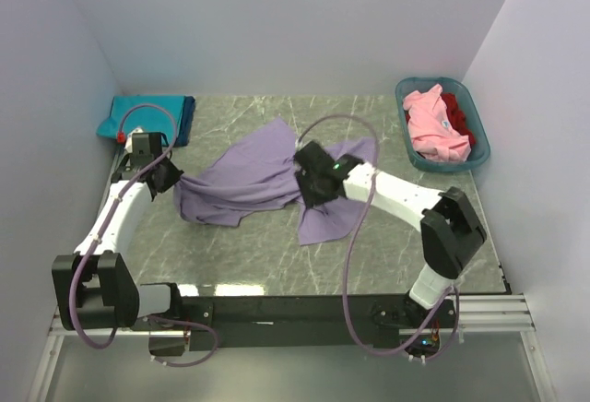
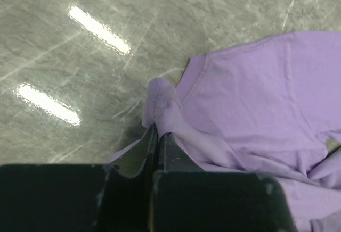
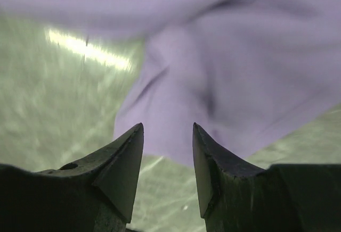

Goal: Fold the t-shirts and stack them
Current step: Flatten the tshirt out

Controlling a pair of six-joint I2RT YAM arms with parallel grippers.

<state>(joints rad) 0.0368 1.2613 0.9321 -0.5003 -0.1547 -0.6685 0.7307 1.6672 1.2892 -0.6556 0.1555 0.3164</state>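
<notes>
The purple shirt (image 1: 249,176) lies crumpled on the table (image 1: 277,254), its middle hidden under my right arm (image 1: 396,190). In the basket (image 1: 481,155), a pink shirt (image 1: 433,130) hides most of a red shirt (image 1: 461,116). My left pincer (image 2: 159,130) clamps the purple shirt's edge; my right pincer (image 3: 168,125) gapes empty.

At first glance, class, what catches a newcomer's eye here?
The crumpled lavender-purple cloth t-shirt sprawls across the grey table, the left gripper shut on its edge, the right gripper open above it. Then the teal-blue plastic basket at the far right corner, holding a pink shirt and red cloth.
</notes>
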